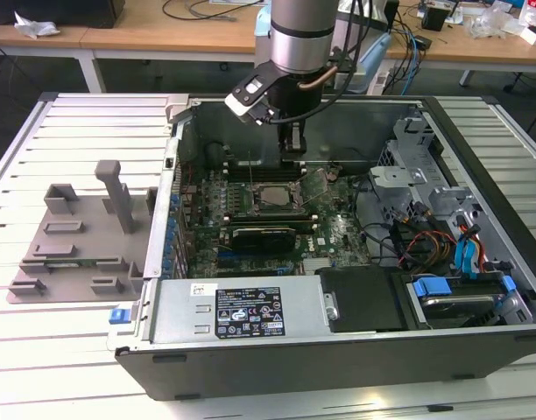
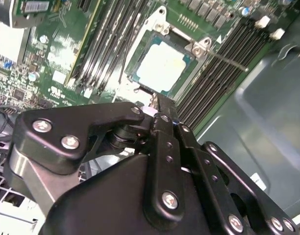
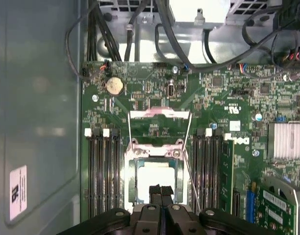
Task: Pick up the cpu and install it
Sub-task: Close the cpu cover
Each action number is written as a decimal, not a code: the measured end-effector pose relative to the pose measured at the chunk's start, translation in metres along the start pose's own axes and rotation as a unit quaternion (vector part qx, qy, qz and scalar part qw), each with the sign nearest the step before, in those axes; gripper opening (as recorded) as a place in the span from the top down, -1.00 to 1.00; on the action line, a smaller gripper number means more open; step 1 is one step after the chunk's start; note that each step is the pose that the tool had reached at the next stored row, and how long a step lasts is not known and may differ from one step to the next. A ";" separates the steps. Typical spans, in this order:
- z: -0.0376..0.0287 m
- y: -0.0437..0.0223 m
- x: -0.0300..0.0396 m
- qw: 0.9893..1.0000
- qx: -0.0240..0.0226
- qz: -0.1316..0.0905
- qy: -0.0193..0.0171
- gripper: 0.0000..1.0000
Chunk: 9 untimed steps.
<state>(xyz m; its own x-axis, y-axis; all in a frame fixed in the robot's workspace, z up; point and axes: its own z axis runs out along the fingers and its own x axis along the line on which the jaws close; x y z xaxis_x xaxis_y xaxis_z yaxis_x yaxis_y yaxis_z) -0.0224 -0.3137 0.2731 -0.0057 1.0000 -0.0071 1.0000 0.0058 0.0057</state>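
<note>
Exterior view, your tool (image 1: 292, 150) over the open computer case (image 1: 338, 367), cpu (image 1: 272, 198) at its six o'clock, seated in the motherboard socket (image 1: 246, 199), first wrist view, fingers (image 3: 154, 193) closed together, gripping nothing.

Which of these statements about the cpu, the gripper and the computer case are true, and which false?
1. The cpu lies in the socket on the motherboard. True.
2. The gray fixture stands at the exterior view's left of the computer case. True.
3. The gripper holds the cpu above the gray fixture. False: the gripper, shut, is over the socket, inside the computer case.
4. A side panel covers the computer case. False: it is open and the motherboard shows.
</note>
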 end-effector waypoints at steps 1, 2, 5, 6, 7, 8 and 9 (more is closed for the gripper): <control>0.0000 0.0018 0.0000 1.000 0.000 0.000 0.000 0.79; 0.0000 0.0045 0.0000 1.000 0.000 0.000 0.000 0.79; 0.0001 0.0117 -0.0001 1.000 0.000 0.000 0.000 0.79; 0.0001 0.0128 -0.0001 1.000 0.000 0.000 0.000 0.79; 0.0001 0.0139 -0.0001 1.000 0.000 0.000 0.000 0.79; 0.0001 0.0164 -0.0001 1.000 0.000 0.000 0.000 0.79; 0.0001 0.0188 -0.0001 1.000 0.000 0.000 0.000 0.79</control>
<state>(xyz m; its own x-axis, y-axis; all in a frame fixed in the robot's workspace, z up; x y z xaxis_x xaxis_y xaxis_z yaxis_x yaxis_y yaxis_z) -0.0036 -0.3136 0.2731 -0.0057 1.0000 -0.0071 1.0000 0.0057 0.0057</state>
